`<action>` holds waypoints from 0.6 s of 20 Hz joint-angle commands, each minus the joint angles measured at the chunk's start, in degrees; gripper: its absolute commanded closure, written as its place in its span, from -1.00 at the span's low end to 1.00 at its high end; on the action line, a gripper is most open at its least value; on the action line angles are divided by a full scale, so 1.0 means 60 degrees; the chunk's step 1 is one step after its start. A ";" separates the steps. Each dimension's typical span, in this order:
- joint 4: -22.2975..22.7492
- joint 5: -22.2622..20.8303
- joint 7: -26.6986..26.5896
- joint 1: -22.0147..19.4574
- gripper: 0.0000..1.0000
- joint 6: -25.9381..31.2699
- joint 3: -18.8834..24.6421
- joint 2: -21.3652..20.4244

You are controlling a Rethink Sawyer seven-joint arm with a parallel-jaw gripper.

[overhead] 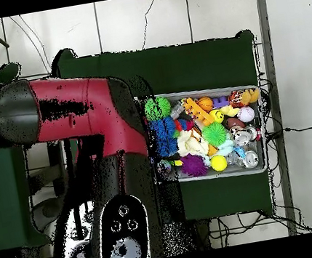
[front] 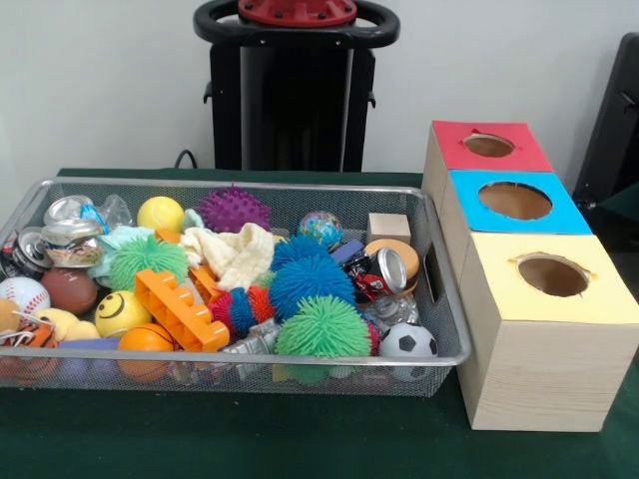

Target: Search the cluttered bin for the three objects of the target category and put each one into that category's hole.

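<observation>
I see the bin (front: 439,289) full of toys beside three boxes (front: 544,329); the arm (overhead: 75,111) blocks my view, so I cannot tell the gripper's state.

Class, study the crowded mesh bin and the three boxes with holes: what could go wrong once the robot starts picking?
The green spiky ball is wedged against a blue spiky ball and a soccer ball, so a grasp may drag neighbours. The yellow box's hole looks barely wider than such balls, so a drop might jam.
</observation>
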 commanded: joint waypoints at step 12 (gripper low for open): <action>0.0190 -0.1335 -0.1291 -0.2262 1.00 0.1749 0.0854 -0.0060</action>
